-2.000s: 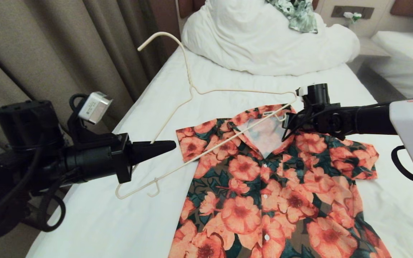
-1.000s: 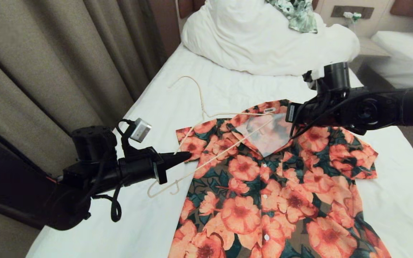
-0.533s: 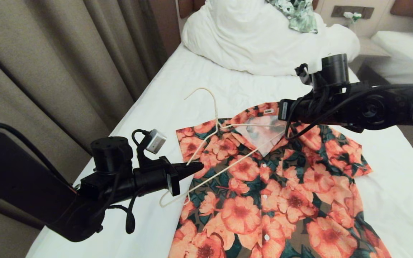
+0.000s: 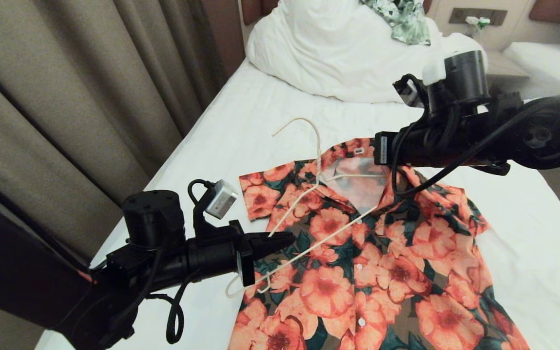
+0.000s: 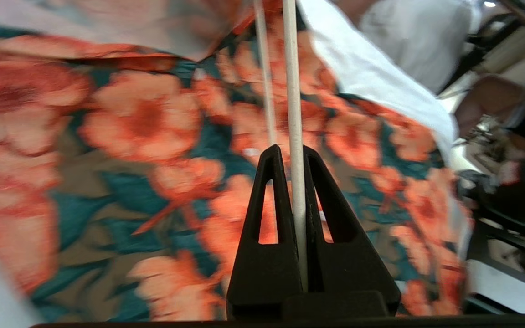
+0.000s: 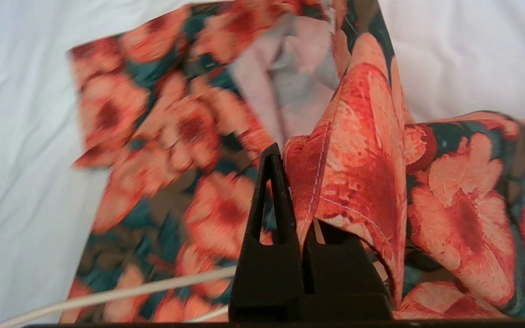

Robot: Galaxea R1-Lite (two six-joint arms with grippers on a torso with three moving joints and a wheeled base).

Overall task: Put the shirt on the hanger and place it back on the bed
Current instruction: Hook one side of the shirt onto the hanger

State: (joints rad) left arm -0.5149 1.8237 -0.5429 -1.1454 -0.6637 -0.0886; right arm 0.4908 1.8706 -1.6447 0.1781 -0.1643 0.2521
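Observation:
The flowered shirt [image 4: 387,272] lies front-up on the bed's white sheet [image 4: 241,141]. My left gripper [image 4: 287,239] hovers over the shirt's right chest, shut on the sloping arm of the cream wire hanger [image 4: 318,155]. The wire [image 5: 293,182] runs straight between the fingers, above the shirt [image 5: 144,118]. The hanger's hook points toward the duvet and its far end goes in under the open collar. My right gripper [image 6: 290,159] is shut on a fold of the shirt [image 6: 372,150] by the collar and holds it raised. The hanger [image 6: 130,291] passes below it. In the head view the right gripper [image 4: 384,155] is over the collar.
A bunched white duvet [image 4: 348,53] fills the head of the bed, with a green-and-white leaf-print garment [image 4: 401,17] on it. Brown curtains [image 4: 66,87] hang close along the bed's left side. A second white bed [image 4: 547,58] stands at the far right.
My left gripper has carried the hanger down and rightward over the shirt, its far end sliding under the collar. The right gripper has lifted the collar, drawing the shirt's left shoulder and sleeve inward.

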